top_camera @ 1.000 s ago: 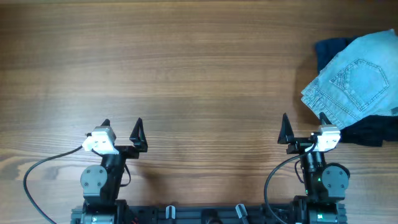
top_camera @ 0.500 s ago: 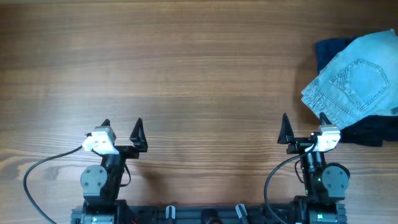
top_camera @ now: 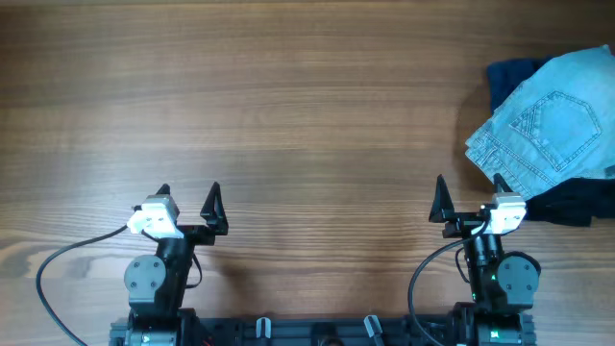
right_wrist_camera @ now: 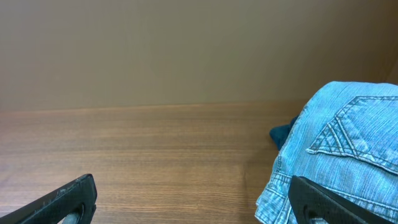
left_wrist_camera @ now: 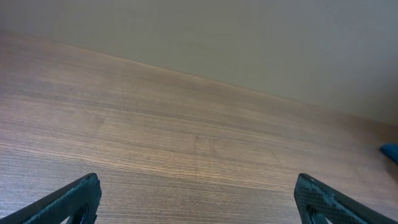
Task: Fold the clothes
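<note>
I saw left tool (top_camera: 187, 192) and right tool (top_camera: 469, 187) both spread, empty. Shorts (top_camera: 543, 120) lay crumpled on dark cloth (top_camera: 567, 204), just ahead and right of the right tool. Nothing looked folded; all folding left, I judged.

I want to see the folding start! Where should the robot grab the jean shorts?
Probably the denim shorts' corner nearest the right gripper. That edge lies on bare table, clear of the dark navy cloth, so the open fingers could come in from the table's middle and pinch denim alone.
</note>
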`<state>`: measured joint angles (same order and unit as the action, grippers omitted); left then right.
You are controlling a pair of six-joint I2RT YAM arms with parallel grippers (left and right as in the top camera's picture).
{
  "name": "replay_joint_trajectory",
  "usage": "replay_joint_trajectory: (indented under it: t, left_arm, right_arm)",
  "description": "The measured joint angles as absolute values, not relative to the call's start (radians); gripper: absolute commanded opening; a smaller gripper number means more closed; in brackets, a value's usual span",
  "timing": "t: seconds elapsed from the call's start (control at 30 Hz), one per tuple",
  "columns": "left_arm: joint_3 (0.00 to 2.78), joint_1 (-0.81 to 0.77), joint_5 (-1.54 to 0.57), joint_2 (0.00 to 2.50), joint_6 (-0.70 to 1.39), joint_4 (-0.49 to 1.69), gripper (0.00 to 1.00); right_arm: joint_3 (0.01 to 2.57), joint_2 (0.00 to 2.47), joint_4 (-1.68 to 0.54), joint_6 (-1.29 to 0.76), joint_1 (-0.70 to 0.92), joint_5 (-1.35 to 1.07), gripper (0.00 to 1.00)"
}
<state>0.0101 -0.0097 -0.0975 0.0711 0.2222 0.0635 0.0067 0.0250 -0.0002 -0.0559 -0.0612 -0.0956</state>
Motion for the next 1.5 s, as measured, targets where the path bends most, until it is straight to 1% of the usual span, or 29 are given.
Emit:
replay_joint_trajectory:
  t: [0.5,0.6,0.67,0.8,0.87,0.93,1.07,1.17,1.23,1.3,1.4,1.5]
  left_arm:
    - [0.010,-0.010,-0.097,0.071,0.222,0.064,1.00]
    - [0.010,-0.010,-0.097,0.071,0.222,0.064,1.00]
    - [0.010,-0.010,-0.097,0.072,0.222,0.064,1.00]
    - [0.010,-0.010,-0.097,0.072,0.222,0.064,1.00]
    - [0.010,-0.010,-0.097,0.072,0.222,0.064,1.00]
    - [0.010,-0.010,-0.097,0.072,0.222,0.064,1.00]
    - [0.010,-0.010,-0.097,0.072,0.222,0.064,1.00]
    - [0.010,-0.010,-0.097,0.073,0.222,0.064,1.00]
    - [0.010,-0.010,-0.097,0.074,0.222,0.064,1.00]
    - [0.010,-0.010,-0.097,0.075,0.222,0.064,1.00]
    - [0.010,-0.010,-0.097,0.075,0.222,0.064,1.00]
    - [0.010,-0.010,-0.097,0.076,0.222,0.064,1.00]
  right_arm:
    - [0.007,0.026,0.023,-0.062,-0.061,-0.096,1.00]
    - [0.006,0.028,0.104,-0.180,-0.061,-0.112,1.00]
    - [0.006,0.031,0.202,-0.337,-0.061,-0.115,1.00]
    - [0.006,0.033,0.328,-0.591,-0.061,-0.099,1.00]
    - [0.006,0.034,0.397,-0.596,-0.061,-0.104,1.00]
    - [0.008,0.034,0.410,-0.515,-0.061,-0.105,1.00]
    - [0.101,0.047,0.268,-0.350,-0.061,-0.098,1.00]
    - [0.279,0.200,0.109,-0.233,-0.061,-0.026,1.00]
    - [0.405,0.379,-0.022,-0.194,-0.061,0.098,1.00]
    - [0.500,0.550,-0.139,-0.169,-0.061,0.173,1.00]
    - [0.666,0.919,-0.349,-0.150,-0.061,0.227,1.00]
    - [0.759,1.100,-0.479,-0.147,-0.061,0.250,1.00]
